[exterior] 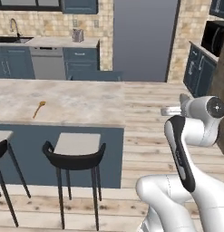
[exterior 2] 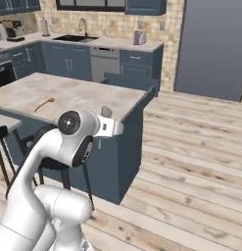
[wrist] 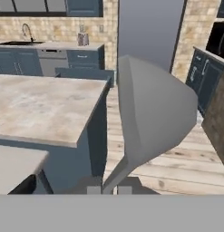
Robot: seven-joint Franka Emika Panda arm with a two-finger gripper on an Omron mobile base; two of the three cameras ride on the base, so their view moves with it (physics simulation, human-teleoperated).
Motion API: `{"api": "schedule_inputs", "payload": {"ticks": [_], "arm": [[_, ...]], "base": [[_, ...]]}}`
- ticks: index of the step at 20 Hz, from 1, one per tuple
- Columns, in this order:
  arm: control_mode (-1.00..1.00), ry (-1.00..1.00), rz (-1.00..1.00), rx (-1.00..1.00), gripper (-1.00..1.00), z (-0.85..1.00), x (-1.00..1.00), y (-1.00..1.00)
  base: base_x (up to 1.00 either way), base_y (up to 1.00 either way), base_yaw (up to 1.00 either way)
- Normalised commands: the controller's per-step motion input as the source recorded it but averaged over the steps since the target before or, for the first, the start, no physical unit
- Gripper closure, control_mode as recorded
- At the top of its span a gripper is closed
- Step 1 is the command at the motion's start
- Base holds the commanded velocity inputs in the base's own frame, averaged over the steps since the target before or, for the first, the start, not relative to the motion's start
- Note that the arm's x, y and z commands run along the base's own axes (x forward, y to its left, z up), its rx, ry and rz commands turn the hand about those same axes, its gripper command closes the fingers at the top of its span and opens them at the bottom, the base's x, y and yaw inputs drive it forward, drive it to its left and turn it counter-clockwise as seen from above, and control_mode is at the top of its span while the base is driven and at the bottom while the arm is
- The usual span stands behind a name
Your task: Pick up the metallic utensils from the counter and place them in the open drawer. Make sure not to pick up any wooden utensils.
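My gripper [wrist: 109,189] is shut on a grey metal spoon [wrist: 154,108], whose broad bowl looms close in the hand view on a thin stem rising from between the fingertips. From the base cameras the gripper [exterior: 164,111] [exterior 2: 120,129] hangs out over the wooden floor to the right of the counter [exterior: 77,102] [exterior 2: 78,93] [wrist: 36,106], with the spoon's bowl [exterior 2: 107,112] poking up beside the hand. The orange-brown wooden spoon [exterior: 39,108] [exterior 2: 44,104] lies on the counter's left part. The open drawer [exterior: 96,76] [exterior 2: 130,81] [wrist: 84,73] juts from the counter's far side.
Black stools [exterior: 75,154] stand along the counter's near side. A tall grey fridge [exterior: 143,41] fills the back wall. Wall cabinets with a sink [exterior 2: 76,38] and a toaster [exterior 2: 139,37] run behind. Bare wooden floor [exterior 2: 191,147] spreads to the right of the island.
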Motion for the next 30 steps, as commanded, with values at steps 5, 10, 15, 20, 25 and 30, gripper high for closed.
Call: {"api": "schedule_inputs", "payload": {"ticks": [5, 10, 15, 20, 25, 30], "arm": [[1.0, 0.0, 0.0, 0.0, 1.0, 0.0, 0.0, 0.0], [1.0, 0.0, 0.0, 0.0, 1.0, 0.0, 0.0, 0.0], [1.0, 0.0, 0.0, 0.0, 1.0, 0.0, 0.0, 0.0], [1.0, 0.0, 0.0, 0.0, 1.0, 0.0, 0.0, 0.0], [1.0, 0.0, 0.0, 0.0, 1.0, 0.0, 0.0, 0.0], [1.0, 0.0, 0.0, 0.0, 1.0, 0.0, 0.0, 0.0]], "base": [[0.97, -0.91, 0.58], [0.91, -0.89, 0.57], [0.46, -1.0, 0.47], [0.15, -1.0, 0.48], [0.1, -1.0, 0.46], [0.09, -1.0, 0.44]]}}
